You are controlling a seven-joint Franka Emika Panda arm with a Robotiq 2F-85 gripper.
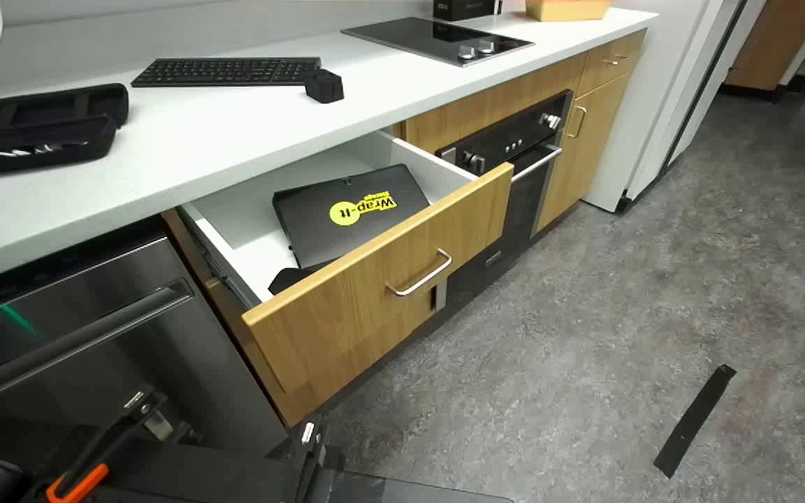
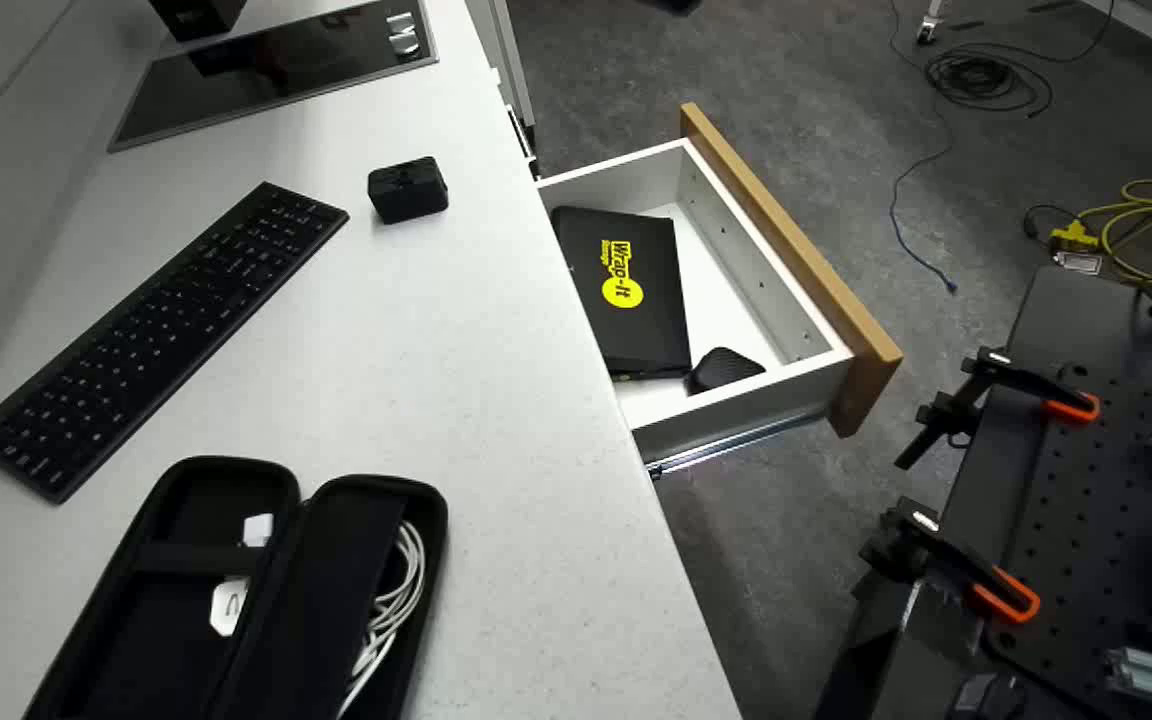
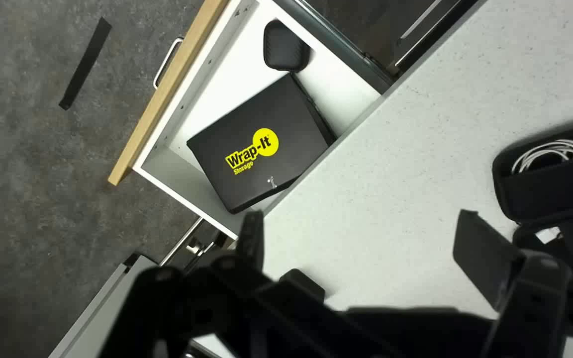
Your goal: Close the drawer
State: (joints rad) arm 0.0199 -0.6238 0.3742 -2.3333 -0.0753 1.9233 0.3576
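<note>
The drawer (image 1: 353, 307) is pulled well out from under the counter, with a light-wood front and white inner walls. It also shows open in an exterior view (image 2: 791, 240) and in the wrist view (image 3: 167, 94). Its silver bar handle (image 1: 425, 281) is on the front; the wrist view shows it at the outer edge (image 3: 163, 63). A black Wrap-It box (image 2: 636, 335) and a small black case (image 3: 286, 45) lie inside. My gripper (image 3: 358, 221) is open with nothing between its fingers, above the counter and apart from the drawer. It is out of sight in both exterior views.
The white counter (image 2: 496, 400) holds a keyboard (image 2: 166, 330), an open black pouch (image 2: 186, 600) and a small black block (image 2: 408, 190). A black oven (image 1: 514, 202) and a stainless steel appliance (image 1: 116, 356) flank the drawer. A black table with clamps (image 2: 1086, 480) stands opposite the drawer front.
</note>
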